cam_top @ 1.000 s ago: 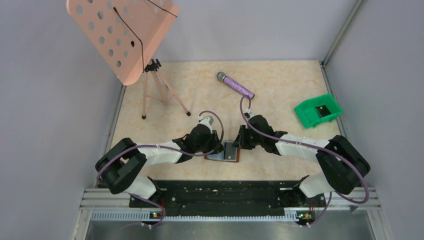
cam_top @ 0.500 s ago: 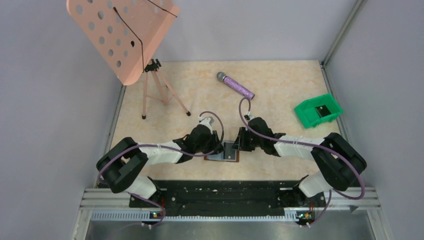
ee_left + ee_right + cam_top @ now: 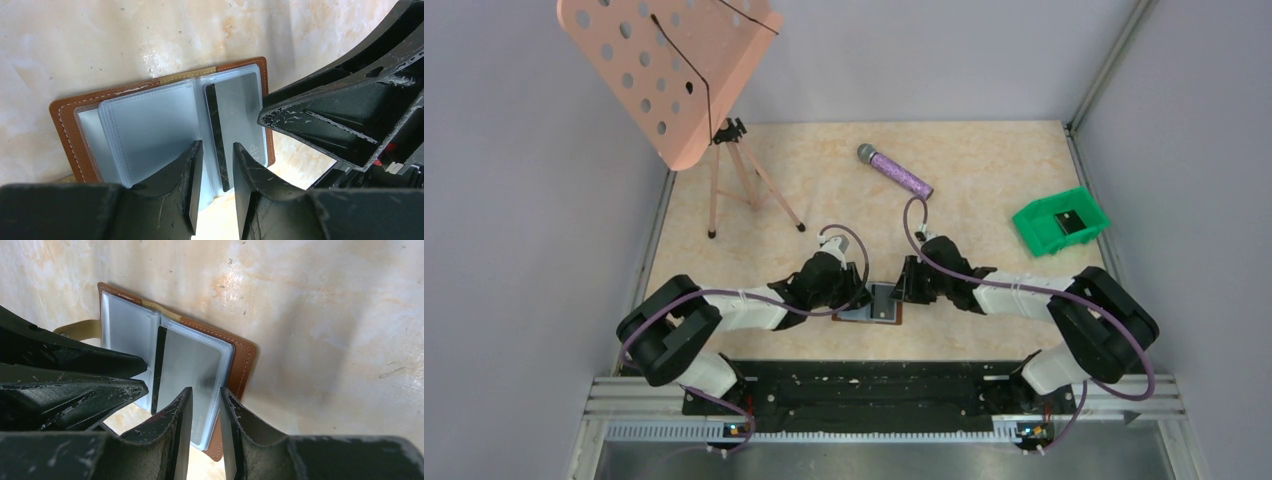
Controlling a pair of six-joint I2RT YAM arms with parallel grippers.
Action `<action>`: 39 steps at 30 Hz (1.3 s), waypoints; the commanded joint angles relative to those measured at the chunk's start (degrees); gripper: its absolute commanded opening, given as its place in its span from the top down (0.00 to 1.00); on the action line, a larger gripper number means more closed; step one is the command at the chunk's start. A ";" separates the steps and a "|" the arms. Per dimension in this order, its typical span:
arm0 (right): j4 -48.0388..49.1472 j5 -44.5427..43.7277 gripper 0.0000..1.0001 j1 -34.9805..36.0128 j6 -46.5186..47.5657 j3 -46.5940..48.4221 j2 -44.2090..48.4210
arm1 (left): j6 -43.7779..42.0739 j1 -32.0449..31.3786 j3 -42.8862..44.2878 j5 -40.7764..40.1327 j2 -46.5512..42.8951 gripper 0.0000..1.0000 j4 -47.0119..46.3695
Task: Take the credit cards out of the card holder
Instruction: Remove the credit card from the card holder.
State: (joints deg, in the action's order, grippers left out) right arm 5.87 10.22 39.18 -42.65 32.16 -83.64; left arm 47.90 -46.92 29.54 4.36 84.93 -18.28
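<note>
While its two black fingers stand narrowly apart with nothing visibly pinched between them, the left claw point(image 3: 217, 150) is poised over the open brown leather bi-fold card holder point(image 3: 145, 120), which lies flat on the beige marbled bench point(image 3: 984, 180) near its front edge, between the two arms. The right claw point(image 3: 206, 392), fingers likewise a slit apart, points down at the clear plastic sleeve point(image 3: 220, 357) on its side, where a silver-grey card with a dark stripe point(image 3: 187, 360) sits tucked in. The likely hazard is that the card lies flush in slick plastic, so a pinch may catch the sleeve too and drag or lift the whole holder unless the left claw pins it. The two claws, working almost against each other, could also collide.
</note>
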 commanded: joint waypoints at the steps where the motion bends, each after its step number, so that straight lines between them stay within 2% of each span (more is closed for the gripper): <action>1: 0.74 0.20 0.73 -0.50 -0.60 -0.95 0.66 | 0.43 0.33 -1.51 1.37 0.77 0.66 -1.70; 8: 1.91 1.12 0.73 -0.50 -0.87 -1.05 0.39 | 0.49 0.42 -1.32 2.06 0.88 0.67 -1.97; 15: 1.98 0.72 0.80 -0.51 0.32 -0.45 -1.00 | 0.77 0.42 -1.24 1.95 0.96 0.67 -1.72; 20: -0.01 0.02 0.88 -1.06 7.10 2.66 -4.86 | 0.83 0.60 -1.48 0.68 0.09 0.67 -0.65; 27: -2.51 -0.12 0.93 -1.56 11.13 5.99 -6.06 | 3.92 0.86 -2.82 -0.14 -0.22 0.67 -2.48; 36: -0.09 1.86 0.97 -1.56 9.02 4.48 -7.38 | 8.26 2.74 -3.19 -0.20 0.33 0.69 -0.97; 39: 0.11 1.75 0.97 -1.56 8.14 4.06 -7.12 | 9.69 3.14 -4.83 0.62 -0.38 0.69 -4.10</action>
State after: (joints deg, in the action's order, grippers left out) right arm 6.24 12.60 38.33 -34.24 36.86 -89.52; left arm 54.87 -44.69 27.03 5.30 85.06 -20.73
